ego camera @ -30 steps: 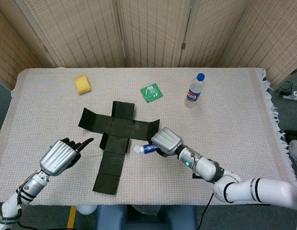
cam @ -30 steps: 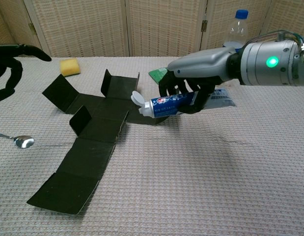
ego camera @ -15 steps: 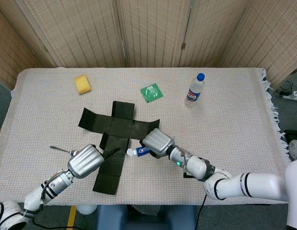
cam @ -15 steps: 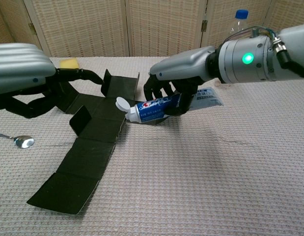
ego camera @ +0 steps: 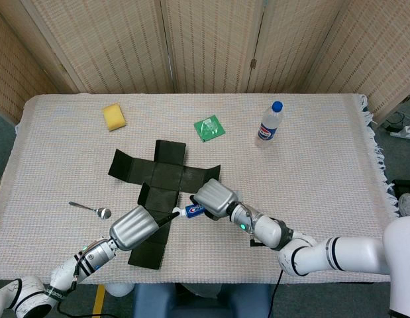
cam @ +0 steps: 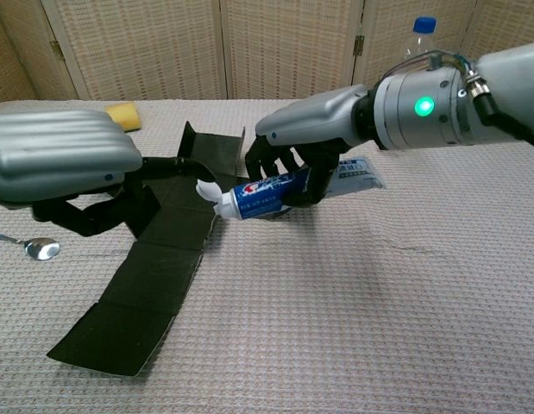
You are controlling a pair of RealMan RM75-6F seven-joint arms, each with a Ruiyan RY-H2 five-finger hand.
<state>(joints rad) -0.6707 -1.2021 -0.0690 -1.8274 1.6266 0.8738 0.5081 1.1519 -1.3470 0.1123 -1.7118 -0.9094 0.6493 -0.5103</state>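
While the right hand (cam: 292,168) grips the tube (cam: 262,194) in curled fingers (cam: 268,164), cap end pointing toward the left hand (cam: 64,168), the tube hangs above the cloth just right of the flat black box's lower flaps near mid-desk. White cap (cam: 206,191) sits flipped open at the tube's tip. Left hand's fingers (cam: 176,164) stretch toward the cap, one fingertip at or touching it; they hold nothing, the rest curled loosely beneath the palm. In the head view both hands (ego camera: 134,227) (ego camera: 212,197) meet beside the box's lower flaps. Whether the fingertip truly presses the cap, cannot tell.

Spoon (ego camera: 92,210) lies on the desk (ego camera: 324,185) left of the box. Sponge (ego camera: 114,116) far left at the back, green packet (ego camera: 209,127) behind the box, bottle (ego camera: 270,124) upright to the right of it.
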